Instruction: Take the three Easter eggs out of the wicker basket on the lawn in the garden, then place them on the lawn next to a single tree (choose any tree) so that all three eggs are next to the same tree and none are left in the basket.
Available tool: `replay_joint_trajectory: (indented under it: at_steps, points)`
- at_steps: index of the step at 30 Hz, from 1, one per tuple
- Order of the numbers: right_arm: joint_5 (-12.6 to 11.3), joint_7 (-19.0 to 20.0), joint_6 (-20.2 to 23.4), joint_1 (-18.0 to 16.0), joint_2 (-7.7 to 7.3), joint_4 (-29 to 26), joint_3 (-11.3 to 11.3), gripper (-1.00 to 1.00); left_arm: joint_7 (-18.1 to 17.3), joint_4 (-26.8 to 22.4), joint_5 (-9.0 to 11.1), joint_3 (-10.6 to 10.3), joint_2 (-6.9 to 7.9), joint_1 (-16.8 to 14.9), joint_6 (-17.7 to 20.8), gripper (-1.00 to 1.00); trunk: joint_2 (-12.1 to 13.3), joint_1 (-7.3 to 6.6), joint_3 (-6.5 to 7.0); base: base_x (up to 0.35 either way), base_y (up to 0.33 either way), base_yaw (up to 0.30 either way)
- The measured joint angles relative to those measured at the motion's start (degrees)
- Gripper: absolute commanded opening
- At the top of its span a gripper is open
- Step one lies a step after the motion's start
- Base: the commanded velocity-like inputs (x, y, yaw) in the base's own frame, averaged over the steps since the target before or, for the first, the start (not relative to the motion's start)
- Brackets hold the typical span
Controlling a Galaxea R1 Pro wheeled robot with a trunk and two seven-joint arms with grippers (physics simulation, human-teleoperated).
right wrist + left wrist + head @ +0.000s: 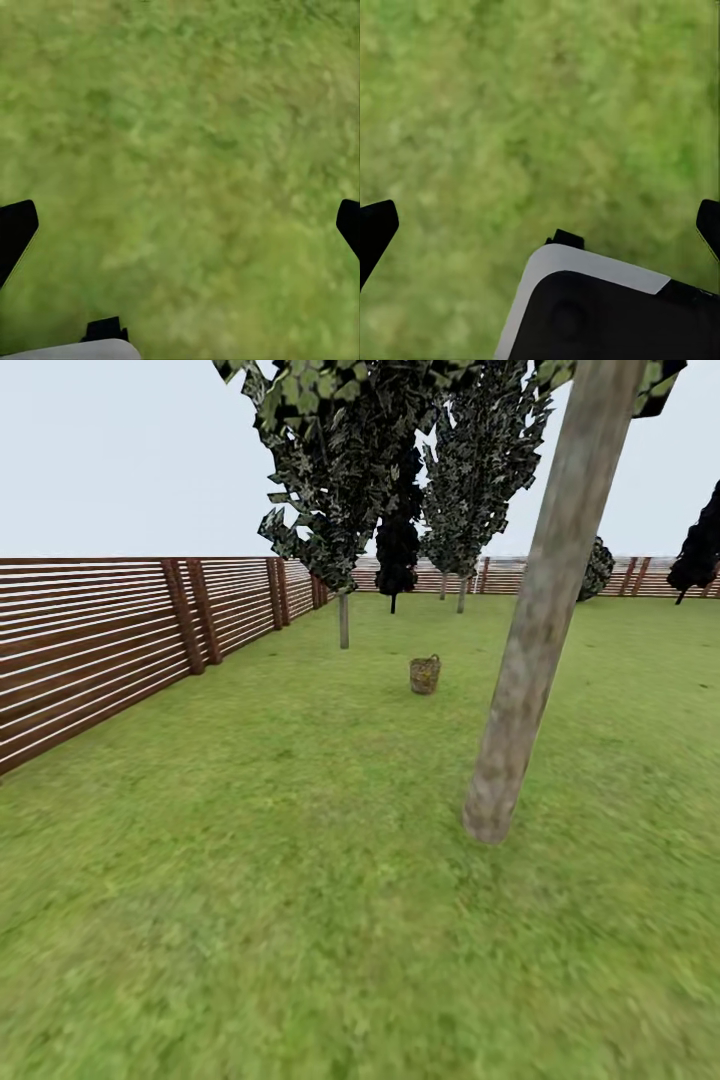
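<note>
Grass is stretching out wide and flat across the head view, and the lawn [250, 880] is running back to a brown slatted fence [90, 640] that is closing the garden on the left and along the far side. The wicker basket [425, 674] is standing upright on the grass well ahead, small with distance, between a thin-trunked dark-leaved tree [343, 615] behind it and the thick, pale mottled tree [535, 630] nearer the camera on the right. That thick trunk is leaning slightly and is meeting the ground well apart from the basket. Something yellowish is showing through the basket's weave, but it is too small to tell whether eggs are lying inside.

In the left wrist view, the left hand [540, 225] is hanging above blurred grass with its fingers [375, 229] spread wide, one dark tip at each edge, gripping nothing. In the right wrist view, the right hand [180, 229] is likewise spread wide over bare grass, its fingers [15, 229] far apart and carrying nothing.
</note>
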Motion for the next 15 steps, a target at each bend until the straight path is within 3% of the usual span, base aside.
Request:
replay_joint_trajectory:
  at_steps: [8,15]
  points:
    - [0.0,0.0,0.0,0.0,0.06,0.0,0.1,1.0,0.0,0.0,0.0,0.0,0.11,0.0,-0.1,1.0,0.0,0.0,0.0,0.33,0.017,0.0]
    - [-0.1,0.1,-0.5,0.0,0.05,-0.7,0.2,1.0,0.0,0.0,0.1,0.1,0.21,0.0,-0.2,1.0,0.0,0.0,0.0,0.33,0.122,0.0]
